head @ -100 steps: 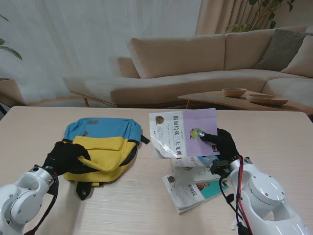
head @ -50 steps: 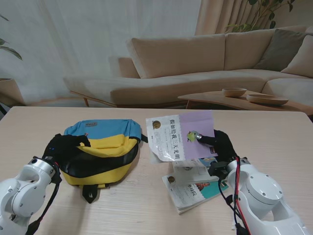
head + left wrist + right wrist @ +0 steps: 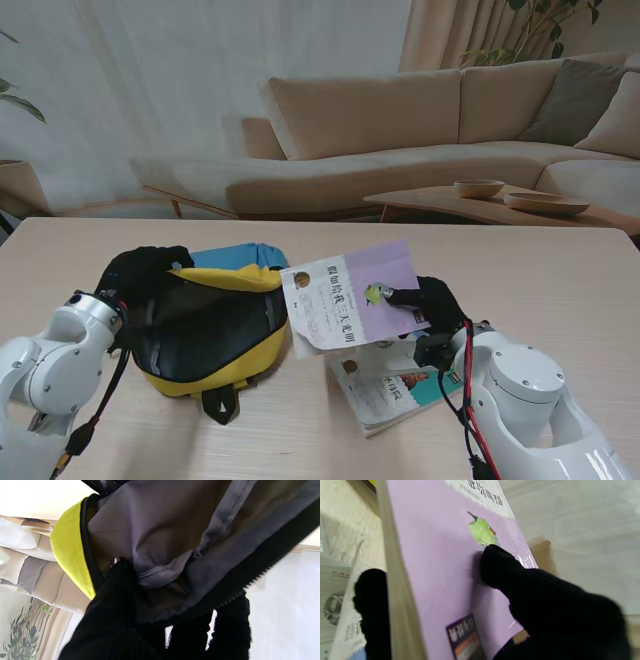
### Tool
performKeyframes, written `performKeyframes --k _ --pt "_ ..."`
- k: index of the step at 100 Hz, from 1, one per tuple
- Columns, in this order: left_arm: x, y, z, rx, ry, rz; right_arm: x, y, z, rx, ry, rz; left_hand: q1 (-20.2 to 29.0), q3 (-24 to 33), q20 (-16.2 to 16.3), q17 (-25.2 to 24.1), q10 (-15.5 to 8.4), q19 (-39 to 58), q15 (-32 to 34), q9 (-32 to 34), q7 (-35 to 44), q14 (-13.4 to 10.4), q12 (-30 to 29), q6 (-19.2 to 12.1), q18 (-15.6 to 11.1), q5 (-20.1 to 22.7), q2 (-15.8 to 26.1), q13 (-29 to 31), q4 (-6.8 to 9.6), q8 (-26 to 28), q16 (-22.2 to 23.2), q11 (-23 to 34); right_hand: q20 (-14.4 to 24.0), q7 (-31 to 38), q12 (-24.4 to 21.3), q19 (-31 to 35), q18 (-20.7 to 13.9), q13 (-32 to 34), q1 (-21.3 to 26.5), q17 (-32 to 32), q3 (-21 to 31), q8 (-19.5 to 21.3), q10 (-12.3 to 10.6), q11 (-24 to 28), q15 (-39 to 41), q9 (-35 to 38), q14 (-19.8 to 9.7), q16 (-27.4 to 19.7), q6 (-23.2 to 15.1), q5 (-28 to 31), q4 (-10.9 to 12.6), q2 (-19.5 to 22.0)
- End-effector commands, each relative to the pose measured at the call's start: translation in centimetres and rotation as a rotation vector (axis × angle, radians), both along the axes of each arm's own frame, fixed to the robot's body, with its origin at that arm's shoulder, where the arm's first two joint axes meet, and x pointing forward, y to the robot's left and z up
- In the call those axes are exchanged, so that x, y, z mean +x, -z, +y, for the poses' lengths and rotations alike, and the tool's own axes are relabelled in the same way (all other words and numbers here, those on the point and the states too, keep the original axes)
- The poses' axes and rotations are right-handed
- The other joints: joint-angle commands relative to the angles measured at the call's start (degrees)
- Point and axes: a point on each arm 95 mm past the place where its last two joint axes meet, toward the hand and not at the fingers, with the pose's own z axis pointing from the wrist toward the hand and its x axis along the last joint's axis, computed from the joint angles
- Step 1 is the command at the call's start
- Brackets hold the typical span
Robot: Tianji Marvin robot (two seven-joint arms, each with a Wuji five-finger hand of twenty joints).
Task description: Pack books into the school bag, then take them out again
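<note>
Stand view: my left hand (image 3: 140, 275) grips the school bag (image 3: 215, 335) mouth open, right hand (image 3: 432, 300) pinches the purple book (image 3: 350, 305), which could snag that floppy rim going in.

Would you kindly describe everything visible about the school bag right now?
The school bag is yellow fabric with a blue upper panel and black zipper trim. It lies on the wooden table, its flap pulled up by the left hand, showing dark grey lining. The lifted purple book nears its right side.
</note>
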Motion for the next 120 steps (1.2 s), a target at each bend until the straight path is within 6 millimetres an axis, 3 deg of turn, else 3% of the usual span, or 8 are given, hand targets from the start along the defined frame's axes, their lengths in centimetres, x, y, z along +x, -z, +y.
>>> performKeyframes --k 1,45,120 --pt "0.0 -1.4 -0.7 -0.025 0.009 -0.015 -0.2 -0.6 1.5 0.012 -0.042 -0.011 4.9 4.9 2.4 1.3 2.3 4.3 5.4 4.7 5.7 1.2 1.4 1.6 2.5 3.1 1.2 3.3 1.27 1.5 2.0 4.9 0.7 10.1 0.7 3.2 1.3 6.2 6.9 1.8 5.4 6.6 0.4 2.8 3.4 1.2 -0.5 0.8 -12.4 8.5 1.6 5.3" --pt "-0.3 -3.8 -2.7 -0.108 0.020 0.006 -1.0 0.3 6.8 -0.072 -0.100 0.091 3.0 9.7 3.0 3.6 2.5 5.1 5.7 6.4 5.1 1.5 0.6 4.4 3.6 3.8 -0.5 5.5 0.28 -1.4 0.6 4.7 0.6 10.2 0.3 3.2 1.5 6.3 7.0 2.3 5.4 6.5 0.5 3.2 3.5 1.1 -0.6 0.4 -12.2 8.2 1.5 5.4" --pt "-0.7 -4.1 -3.6 -0.151 0.039 0.036 -1.1 2.7 16.5 -0.121 0.042 0.241 2.3 12.0 2.8 4.1 2.5 5.4 5.8 6.7 5.2 1.4 0.4 5.5 3.7 3.7 -1.2 5.9 -0.15 -1.6 0.2 4.5 0.2 10.5 -1.1 2.9 1.4 5.8 7.1 1.9 5.3 6.4 0.1 3.9 2.5 0.3 -0.6 -0.4 -12.2 7.5 0.7 5.9"
